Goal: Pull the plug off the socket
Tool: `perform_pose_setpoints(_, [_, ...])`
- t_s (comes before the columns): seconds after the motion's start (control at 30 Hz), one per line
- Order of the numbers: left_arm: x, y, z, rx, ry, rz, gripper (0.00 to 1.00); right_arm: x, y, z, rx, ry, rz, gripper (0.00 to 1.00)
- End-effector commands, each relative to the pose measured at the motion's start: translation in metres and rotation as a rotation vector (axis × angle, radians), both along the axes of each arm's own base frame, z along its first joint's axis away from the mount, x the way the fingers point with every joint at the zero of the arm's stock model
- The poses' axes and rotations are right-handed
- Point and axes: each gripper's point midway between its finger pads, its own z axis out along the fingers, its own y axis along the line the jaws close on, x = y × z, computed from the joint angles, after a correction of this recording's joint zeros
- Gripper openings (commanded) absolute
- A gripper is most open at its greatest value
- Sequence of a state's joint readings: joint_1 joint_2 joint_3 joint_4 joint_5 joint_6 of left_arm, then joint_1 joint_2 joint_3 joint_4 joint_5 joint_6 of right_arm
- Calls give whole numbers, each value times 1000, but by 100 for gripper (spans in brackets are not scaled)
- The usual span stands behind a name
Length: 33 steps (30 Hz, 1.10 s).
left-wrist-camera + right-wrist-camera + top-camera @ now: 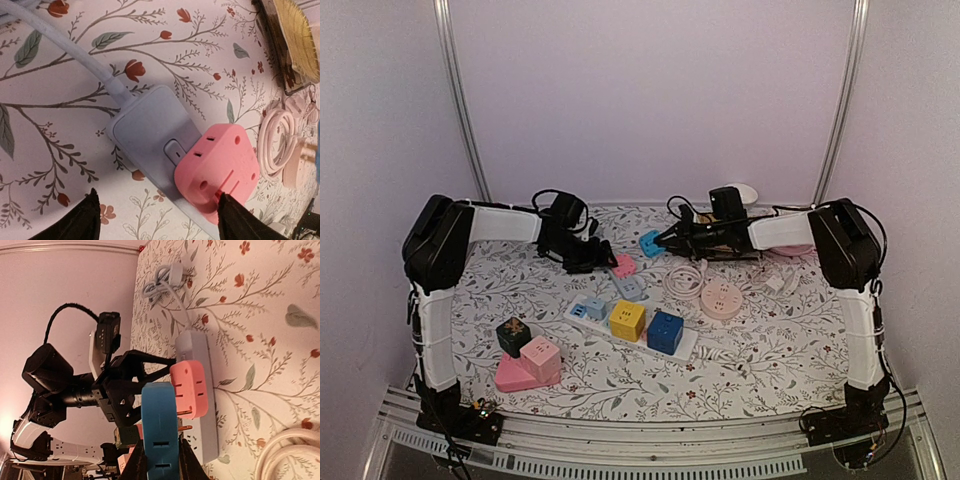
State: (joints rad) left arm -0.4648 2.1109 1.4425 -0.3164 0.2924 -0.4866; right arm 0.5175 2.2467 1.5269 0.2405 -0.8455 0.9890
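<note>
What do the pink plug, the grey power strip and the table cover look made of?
Pink plug: moulded plastic with a matte finish, judging by its rounded edges and even colour.
Power strip: also plastic, smooth satin grey with a soft sheen on top.
Table cover: a printed floral sheet lying flat, probably cloth or vinyl; the texture is too fine to tell which.

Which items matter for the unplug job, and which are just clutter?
Job: blue plug, gripped by right gripper; pink plug in grey strip; open left gripper over them.
Clutter: white strip with yellow cube; round pink socket; coiled white cable.
</note>
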Motion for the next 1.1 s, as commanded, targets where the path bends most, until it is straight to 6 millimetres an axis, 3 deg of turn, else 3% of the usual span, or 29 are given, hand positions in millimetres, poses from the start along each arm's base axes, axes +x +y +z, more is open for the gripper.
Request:
perform_pose_setpoints(0.0, [-4,-5,17,4,10,-45,81,30,-22,-11,-188,-80,-95,4])
perform_pose_setpoints(0.13, [2,-8,35,-9,-25,-48,81,44,-27,-28,-262,-94,-113,8])
perform_pose_setpoints(0.23, [6,-8,42,-7,-47,-48,81,52,-24,-30,-284,-104,-108,10])
perform_pose_setpoints(0.27, [8,-7,43,-1,-51,-44,81,53,-24,-47,-304,-81,-101,10])
perform_pose_setpoints(0.47, [19,18,36,64,-47,36,81,59,-23,-65,-329,-61,-100,11])
perform_pose_setpoints(0.6, [26,29,27,66,-24,66,80,60,-22,-73,-345,-47,-95,24])
perform_pose_setpoints(0.83, [34,35,12,117,-1,91,78,62,-34,-65,-427,-72,-118,49])
perform_pose_setpoints(1.07, [37,54,-4,220,21,148,75,63,-44,-41,-499,-136,-152,62])
